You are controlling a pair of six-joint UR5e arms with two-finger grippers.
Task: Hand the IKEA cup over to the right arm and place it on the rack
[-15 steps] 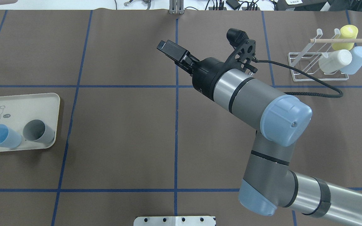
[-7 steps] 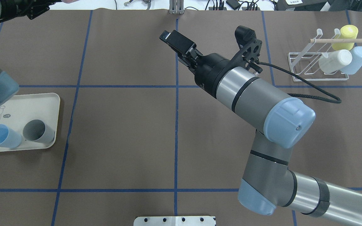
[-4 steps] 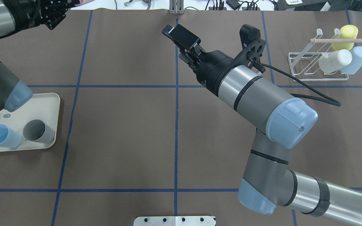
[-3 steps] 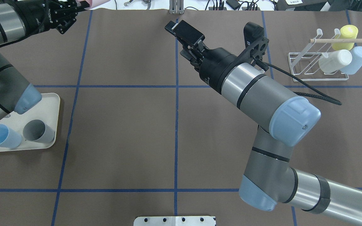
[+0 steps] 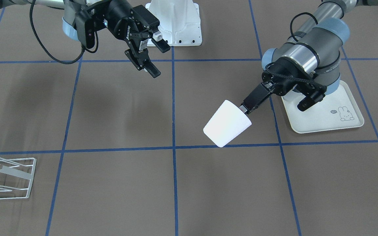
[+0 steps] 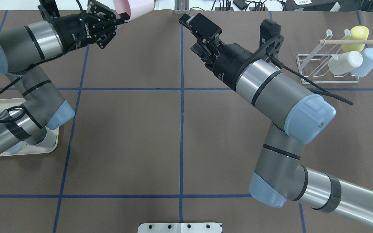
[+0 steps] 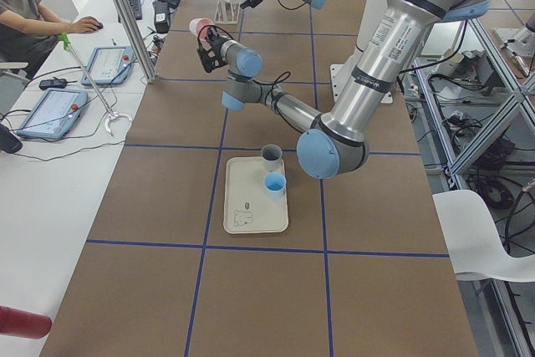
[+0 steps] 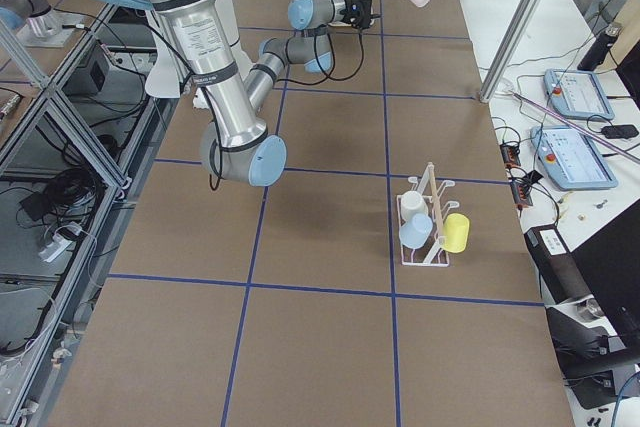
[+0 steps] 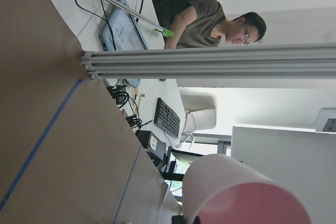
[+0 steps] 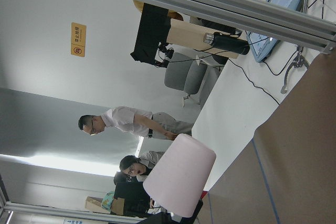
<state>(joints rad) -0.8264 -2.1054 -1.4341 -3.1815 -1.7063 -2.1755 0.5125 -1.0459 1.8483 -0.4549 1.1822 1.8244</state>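
Our left arm (image 6: 40, 35) is stretched forward, its wrist turned inward so that the left gripper (image 6: 123, 17) points sideways across our front. Its fingers (image 5: 248, 105) are pinched on the rim of a pink cup (image 6: 134, 7), which sticks out beyond the fingertips, clear of the table. Our right arm (image 6: 270, 87) extends diagonally forward and inward, elbow bent, and the right gripper (image 5: 158, 59) is aimed toward the left one but is well apart from it. Its jaws are spread wide.
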